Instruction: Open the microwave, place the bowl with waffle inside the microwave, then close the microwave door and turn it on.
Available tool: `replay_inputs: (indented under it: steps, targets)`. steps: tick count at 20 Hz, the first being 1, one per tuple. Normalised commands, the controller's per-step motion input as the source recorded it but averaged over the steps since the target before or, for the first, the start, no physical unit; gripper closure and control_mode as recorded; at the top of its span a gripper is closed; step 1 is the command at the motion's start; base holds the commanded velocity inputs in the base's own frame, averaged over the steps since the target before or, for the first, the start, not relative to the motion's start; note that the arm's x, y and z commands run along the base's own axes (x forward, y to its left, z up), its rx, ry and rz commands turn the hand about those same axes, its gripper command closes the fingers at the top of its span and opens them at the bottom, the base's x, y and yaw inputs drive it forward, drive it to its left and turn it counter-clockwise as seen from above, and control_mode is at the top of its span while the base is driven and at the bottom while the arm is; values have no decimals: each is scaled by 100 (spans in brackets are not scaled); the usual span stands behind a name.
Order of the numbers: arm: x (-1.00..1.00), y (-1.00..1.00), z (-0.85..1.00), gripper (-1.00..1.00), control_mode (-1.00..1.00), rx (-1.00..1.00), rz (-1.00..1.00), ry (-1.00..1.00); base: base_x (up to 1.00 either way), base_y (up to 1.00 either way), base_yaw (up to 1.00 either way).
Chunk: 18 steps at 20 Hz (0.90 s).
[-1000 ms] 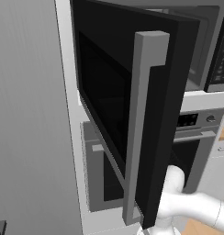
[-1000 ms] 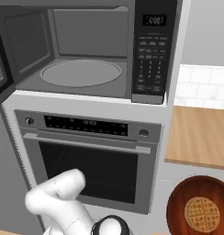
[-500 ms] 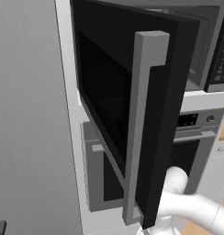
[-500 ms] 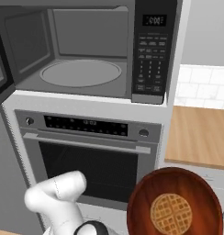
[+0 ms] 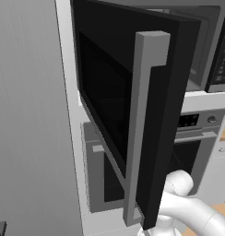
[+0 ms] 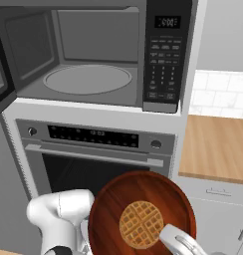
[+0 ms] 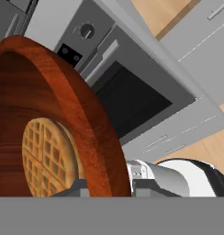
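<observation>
The microwave stands open, its round glass plate bare and its button panel on the right. The microwave door is swung out wide to the left, with its tall grey handle facing the left base view. A brown wooden bowl with a round waffle in it hangs in front of the oven, below the microwave's opening. My gripper is shut on the bowl's near right rim. In the hand view the bowl and waffle loom tilted, with the gripper clamping the rim.
A stainless oven with a horizontal handle sits directly under the microwave. A wooden counter and white drawers lie to the right. A tall grey panel bounds the left. My arm's white elbow sits low beside the bowl.
The bowl with the waffle has risen and moved left, from the lower right corner of the right base view to in front of the oven. The microwave door has stayed put.
</observation>
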Motion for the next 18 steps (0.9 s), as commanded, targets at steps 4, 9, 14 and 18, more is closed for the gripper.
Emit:
replay_inputs:
  steps: [4,9,14,18]
  targets:
    - [0,100,60,100,-100,-34,-12,14,0,0,0]
    - [9,100,63,100,-100,-33,-15,10,0,0,0]
    - [36,100,61,100,-100,-27,-20,9,0,0,0]
    - [44,98,52,100,-100,-12,-10,12,0,0,0]
